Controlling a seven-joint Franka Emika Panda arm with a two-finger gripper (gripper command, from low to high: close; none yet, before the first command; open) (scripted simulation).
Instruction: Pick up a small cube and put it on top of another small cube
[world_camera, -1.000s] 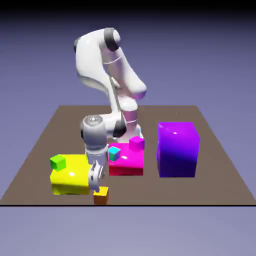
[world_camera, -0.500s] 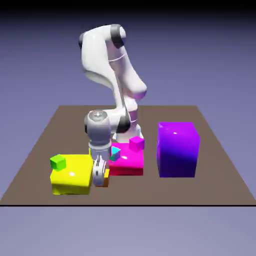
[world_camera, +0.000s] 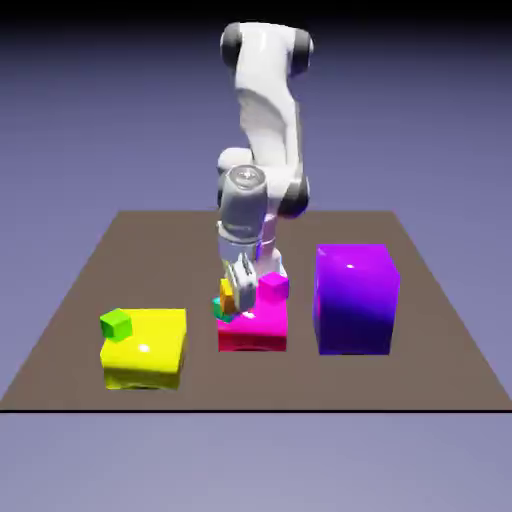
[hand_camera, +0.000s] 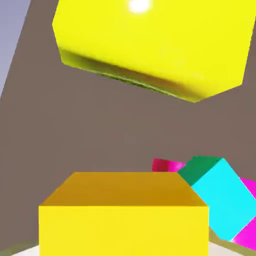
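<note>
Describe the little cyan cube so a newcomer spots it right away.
Find the low magenta block, between the yellow block and tall purple block. At its far left in the exterior view sits a tiny cube; it alone is cyan-teal, unlike the orange and magenta cubes nearby.

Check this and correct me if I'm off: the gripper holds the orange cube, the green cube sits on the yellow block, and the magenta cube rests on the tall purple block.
The last part is wrong: the exterior view shows the magenta cube on the low magenta block, not the purple one. The rest stands.
</note>
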